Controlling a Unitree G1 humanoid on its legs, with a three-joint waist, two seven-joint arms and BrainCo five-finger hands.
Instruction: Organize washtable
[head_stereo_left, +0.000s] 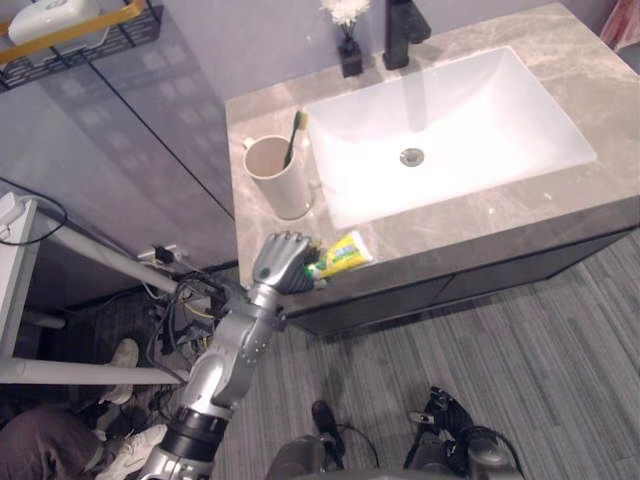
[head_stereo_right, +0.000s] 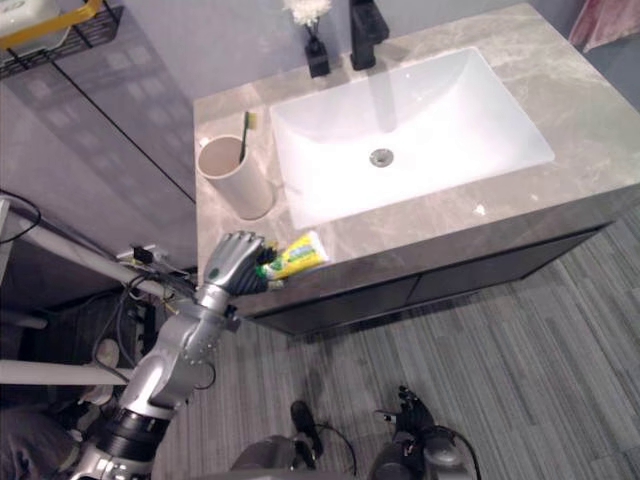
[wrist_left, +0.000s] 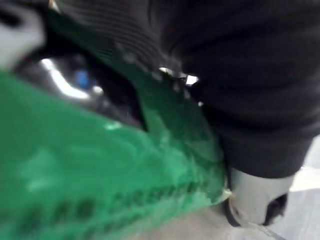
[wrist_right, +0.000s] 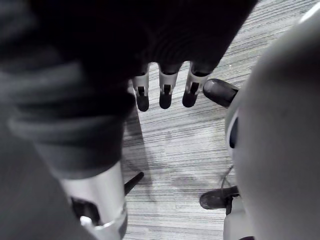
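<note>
1. The left hand (head_stereo_left: 283, 262) was at the near left corner of the table (head_stereo_left: 500, 215), its fingers curled round one end of the toothpaste tube (head_stereo_left: 345, 253).
2. The yellow and green toothpaste tube stuck out from the hand to the right, over the table's near edge; whether it rested on the stone or was lifted clear could not be told.
3. In the left wrist view the green of the tube sat pressed right against the hand's dark cover.
4. A beige cup (head_stereo_left: 278, 175) stood on the table just beyond the hand, left of the sink (head_stereo_left: 450, 120), with a green-handled toothbrush (head_stereo_left: 294, 135) standing in it.
5. A black faucet (head_stereo_left: 403, 30) and a small black vase (head_stereo_left: 349, 50) of white flowers stood at the far edge, behind the white sink.
6. The right hand (wrist_right: 165, 92) hung low over the grey striped floor (wrist_right: 175, 135), well away from the table, its fingers straight and apart, holding nothing.
</note>
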